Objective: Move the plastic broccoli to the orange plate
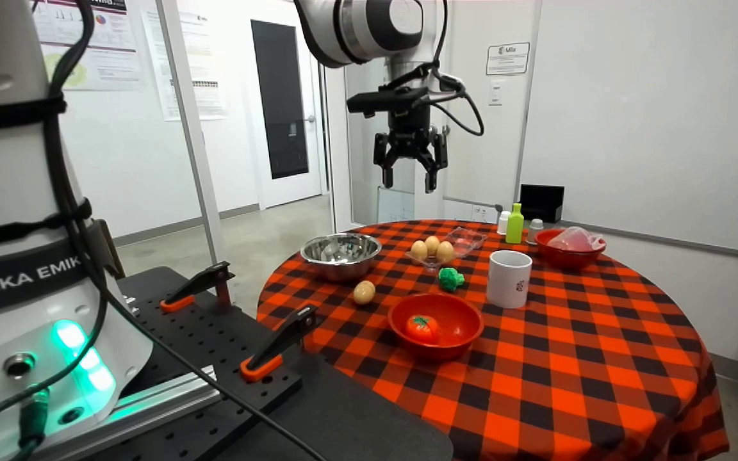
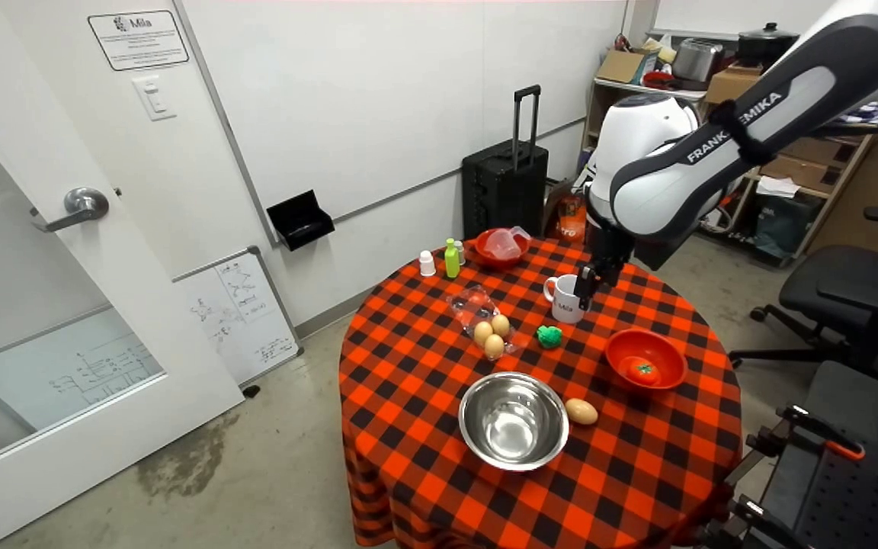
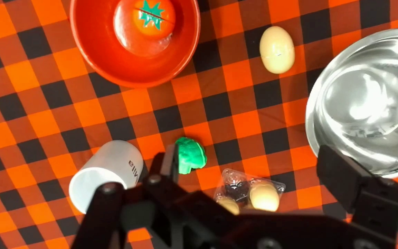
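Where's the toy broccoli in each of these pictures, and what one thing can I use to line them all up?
In an exterior view: broccoli right of center, below the middle, left of the white mug.
In an exterior view: broccoli right of center, below the middle, under the white mug.
In the wrist view: broccoli just left of center, right of the white mug.
Shared landmark: the white mug.

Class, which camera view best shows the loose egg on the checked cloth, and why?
The wrist view: the loose egg appears largest there, uncovered, showing a small dark mark. Both exterior views show it too, but smaller, the mark indiscernible.
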Robot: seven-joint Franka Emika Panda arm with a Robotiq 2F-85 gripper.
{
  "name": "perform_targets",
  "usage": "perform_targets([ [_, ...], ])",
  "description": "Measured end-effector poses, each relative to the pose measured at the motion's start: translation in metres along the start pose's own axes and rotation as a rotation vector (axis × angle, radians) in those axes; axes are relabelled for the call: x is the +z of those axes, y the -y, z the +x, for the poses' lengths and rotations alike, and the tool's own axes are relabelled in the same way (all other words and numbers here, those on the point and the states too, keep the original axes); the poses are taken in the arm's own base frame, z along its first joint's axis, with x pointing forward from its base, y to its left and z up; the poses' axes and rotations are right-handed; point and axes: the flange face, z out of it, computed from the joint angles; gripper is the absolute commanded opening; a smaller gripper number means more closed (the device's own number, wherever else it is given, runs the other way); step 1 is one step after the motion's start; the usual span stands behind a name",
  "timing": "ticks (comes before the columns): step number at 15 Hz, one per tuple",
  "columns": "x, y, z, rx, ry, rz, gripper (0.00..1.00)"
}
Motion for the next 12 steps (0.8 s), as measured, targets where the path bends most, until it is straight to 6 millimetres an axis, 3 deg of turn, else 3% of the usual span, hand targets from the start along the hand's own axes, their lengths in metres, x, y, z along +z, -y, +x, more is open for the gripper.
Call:
perform_targets([
  [7,0.054,-0.033,0.047,-0.090,0.007,0.001,1.00],
  [12,0.089,-0.045,0.075,-0.128,-0.018,0.043,1.00],
])
